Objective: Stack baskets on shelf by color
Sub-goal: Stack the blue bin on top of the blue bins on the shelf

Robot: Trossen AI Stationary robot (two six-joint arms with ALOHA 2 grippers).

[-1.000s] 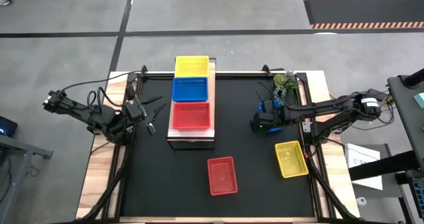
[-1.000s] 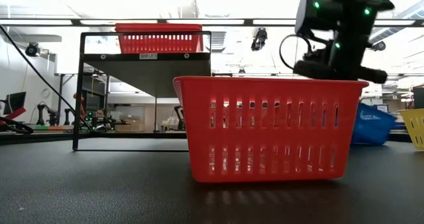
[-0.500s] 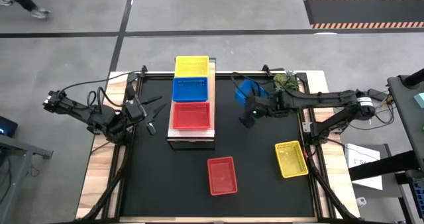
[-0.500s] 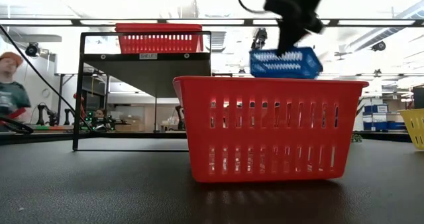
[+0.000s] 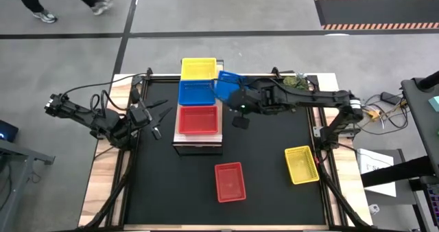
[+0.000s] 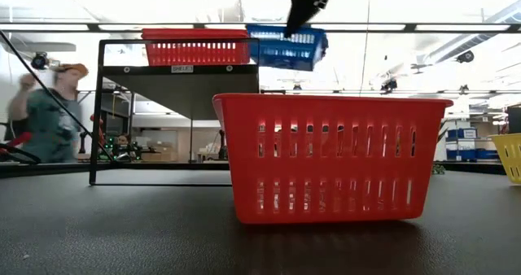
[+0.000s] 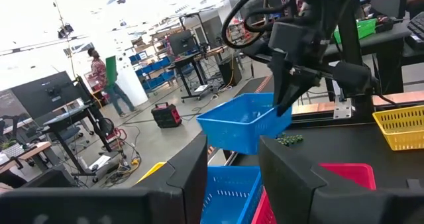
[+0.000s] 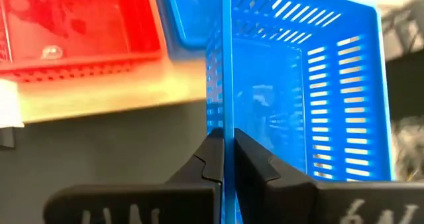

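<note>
1. The right end effector [image 8: 223, 159] is pinched shut on one long wall of a blue rectangular plastic mesh basket [image 5: 227, 85], holding it in the air, tilted, just beside the long narrow shelf with the light wood-grain plank top [image 5: 197, 143].
2. In the low view this carried blue basket [image 6: 286, 46] hangs at about the height of the shelf top, close to the red basket on the shelf's near end.
3. On the shelf sit three plastic mesh baskets in a row: a yellow one [image 5: 198, 68] at the far end, a blue one [image 5: 197, 93] in the middle and a red one [image 5: 198, 119] nearest the camera's lower edge.
4. Two baskets are on the black desk [image 5: 260, 149]: a loose red basket [image 5: 230, 181] near the front and a loose yellow basket [image 5: 302, 164] towards the right edge.
5. The left end effector [image 5: 156, 117] waits at the left side of the desk beside the shelf, its fingers spread wide and empty.
6. Judged step: carrying blue to blue. The next move seems to call for levelling the held basket, centring it over the middle blue basket, lowering it to nest, then letting go.
7. A person walks in the room behind the desk.
</note>
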